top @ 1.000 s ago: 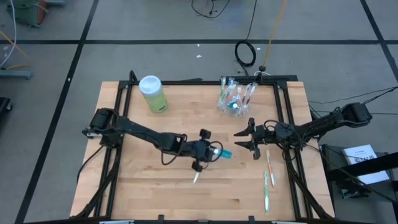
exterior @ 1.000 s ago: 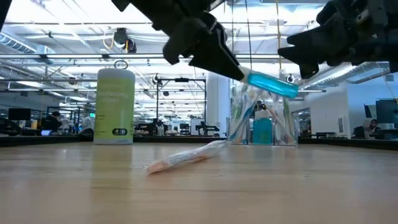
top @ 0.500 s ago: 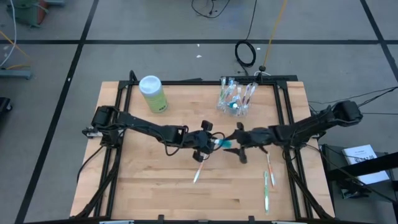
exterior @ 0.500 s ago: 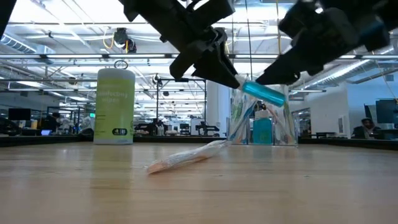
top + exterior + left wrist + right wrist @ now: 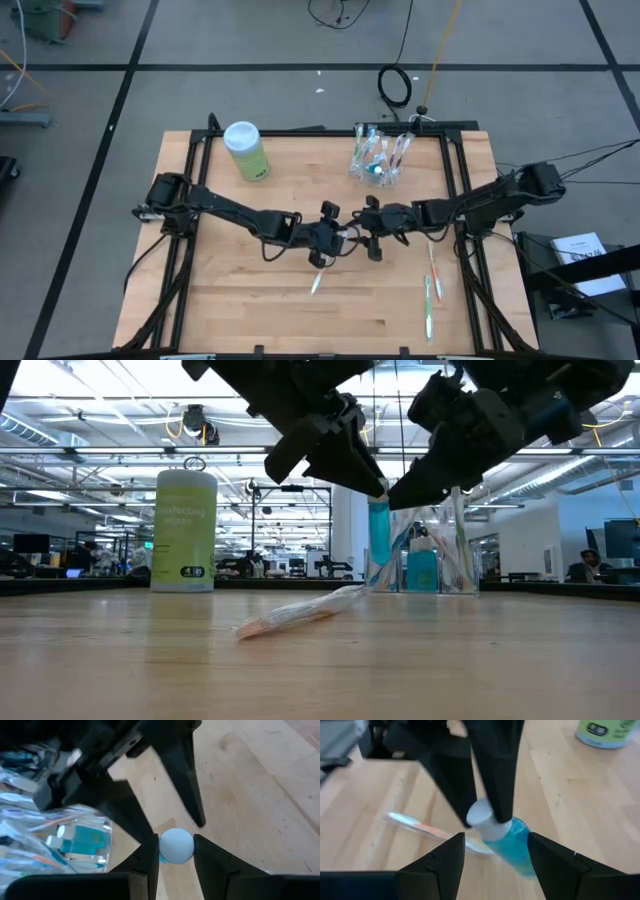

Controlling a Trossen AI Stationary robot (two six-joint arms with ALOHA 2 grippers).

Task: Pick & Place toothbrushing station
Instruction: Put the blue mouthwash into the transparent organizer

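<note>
**Two grippers meet over a blue toothpaste tube at the table's centre**

In the overhead view, a wooden table (image 5: pixel 240 300) is seen from straight above. The left gripper (image 5: pixel 335 238) is reached in from the left side of the frame to the middle of the table, and the right gripper (image 5: pixel 372 232) is reached in from the right so that the two are just beside each other at the centre.

A small blue toothpaste tube (image 5: pixel 379 532) is clamped between the left gripper's fingers (image 5: pixel 149 865); in the left wrist view its round white cap (image 5: pixel 176 846) is pressed between them. In the low view the tube is held above the tabletop, hanging nearly upright. The right gripper's fingers (image 5: pixel 442 862) are spread apart on either side of the tube and are not seen to be touching it.

A clear plastic cup (image 5: pixel 377 158), filled with toothbrushes and toothpaste, stands near the upper middle edge of the table, above the grippers in the frame. A light-green canister (image 5: pixel 246 151) with a white lid stands at the upper left of the table.

One toothbrush (image 5: pixel 317 282) lies on the wood just below the left gripper in the overhead frame. More toothbrushes (image 5: pixel 432 290) lie at the lower right of the table, well apart from the cup.
</note>
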